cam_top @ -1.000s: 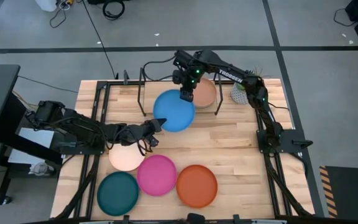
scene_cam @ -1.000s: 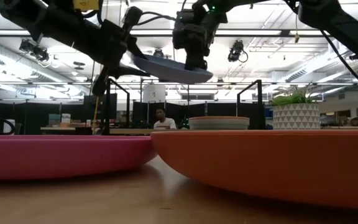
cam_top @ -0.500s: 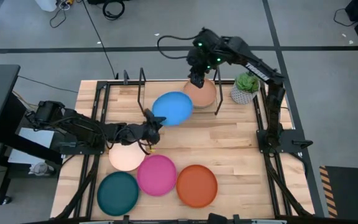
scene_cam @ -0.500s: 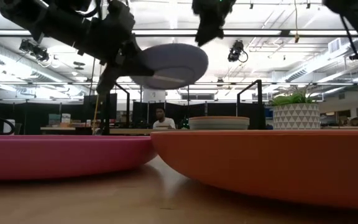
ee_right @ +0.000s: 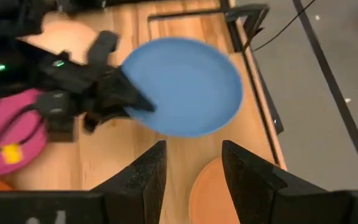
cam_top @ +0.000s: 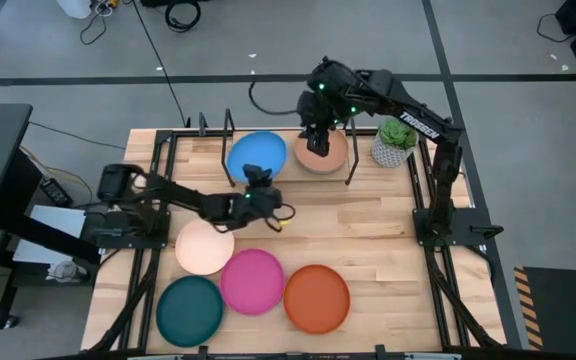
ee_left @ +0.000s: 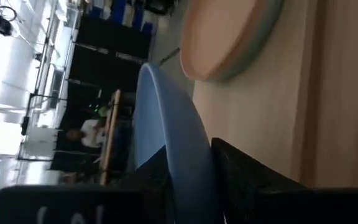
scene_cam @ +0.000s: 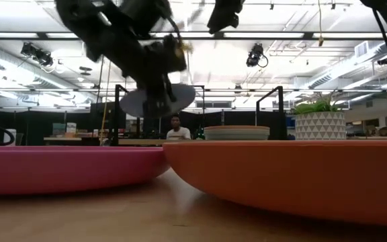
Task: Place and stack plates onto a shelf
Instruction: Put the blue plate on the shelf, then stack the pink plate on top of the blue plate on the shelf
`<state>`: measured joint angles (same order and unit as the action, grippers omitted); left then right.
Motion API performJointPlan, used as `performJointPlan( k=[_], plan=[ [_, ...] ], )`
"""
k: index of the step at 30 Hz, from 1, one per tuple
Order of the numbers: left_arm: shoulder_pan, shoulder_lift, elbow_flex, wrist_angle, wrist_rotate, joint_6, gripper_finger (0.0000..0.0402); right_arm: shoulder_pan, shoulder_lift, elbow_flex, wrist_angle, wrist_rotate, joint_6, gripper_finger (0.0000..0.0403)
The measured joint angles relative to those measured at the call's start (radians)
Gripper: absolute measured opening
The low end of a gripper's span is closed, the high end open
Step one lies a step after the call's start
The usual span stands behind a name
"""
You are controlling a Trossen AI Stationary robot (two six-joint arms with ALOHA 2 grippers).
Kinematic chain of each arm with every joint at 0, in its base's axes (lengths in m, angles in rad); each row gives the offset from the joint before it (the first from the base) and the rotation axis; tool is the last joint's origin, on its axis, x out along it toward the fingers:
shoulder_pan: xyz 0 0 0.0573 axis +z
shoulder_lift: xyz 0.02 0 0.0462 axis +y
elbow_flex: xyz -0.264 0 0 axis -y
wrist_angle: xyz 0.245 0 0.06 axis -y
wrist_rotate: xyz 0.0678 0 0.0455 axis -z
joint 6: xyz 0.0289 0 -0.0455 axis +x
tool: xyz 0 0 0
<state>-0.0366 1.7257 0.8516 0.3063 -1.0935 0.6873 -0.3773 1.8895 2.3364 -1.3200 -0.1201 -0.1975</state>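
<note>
A blue plate (cam_top: 257,155) hangs over the left part of the shelf (cam_top: 230,135), held by my left gripper (cam_top: 261,180), which is shut on its near rim. It also shows in the right wrist view (ee_right: 182,84) and the low view (scene_cam: 156,99). My right gripper (cam_top: 315,138) is open and empty above a stack topped by a tan plate (cam_top: 326,153) on the shelf's right part. Cream-peach (cam_top: 204,247), pink (cam_top: 252,281), orange (cam_top: 317,298) and teal (cam_top: 190,311) plates lie flat on the table's near half. My left gripper pinches the blue plate's rim (ee_left: 188,168) at its near edge, one finger on each face. The fingers come level from the table's near side. The plate is lifted clear above the shelf and tilted.
Thin black hoops (cam_top: 228,150) (cam_top: 348,155) frame the shelf. A potted plant (cam_top: 394,140) stands at the far right next to the tan stack. A person (scene_cam: 175,128) shows in the room beyond the table.
My right gripper has come off the blue plate's far edge and gone up and toward the far edge, over the tan stack. My left gripper has carried the blue plate toward the far edge and a little left, over the shelf's left part, and the plate has tipped.
</note>
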Motion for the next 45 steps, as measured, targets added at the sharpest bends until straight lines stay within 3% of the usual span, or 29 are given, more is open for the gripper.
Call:
performJointPlan(
  k=[10, 19, 22, 33, 38, 45],
  plan=[
    [0.097, 0.128, 0.036, 0.000, 0.040, 0.039, 0.0097, 0.099, -0.024, -0.008, -0.027, 0.089, 0.018, 0.0162],
    [0.183, 0.128, 0.036, -0.003, 0.234, -0.009, 0.0098, 0.114, -0.028, -0.008, -0.028, 0.121, 0.023, 0.0162],
    [0.190, 0.128, 0.036, 0.004, 0.246, -0.036, 0.0103, 0.115, -0.028, -0.008, -0.033, 0.122, 0.023, 0.0162],
    [0.135, 0.126, 0.036, 0.044, 0.253, -0.014, 0.0194, 0.115, -0.027, -0.020, -0.044, 0.121, 0.023, 0.0162],
    [0.095, 0.068, 0.034, 0.015, 0.283, -0.024, 0.0207, 0.115, -0.031, -0.020, -0.083, 0.122, 0.025, 0.0162],
    [0.024, -0.113, 0.036, -0.167, 0.522, -0.275, 0.0187, 0.183, -0.036, -0.031, -0.122, 0.158, 0.054, 0.0162]
  ],
)
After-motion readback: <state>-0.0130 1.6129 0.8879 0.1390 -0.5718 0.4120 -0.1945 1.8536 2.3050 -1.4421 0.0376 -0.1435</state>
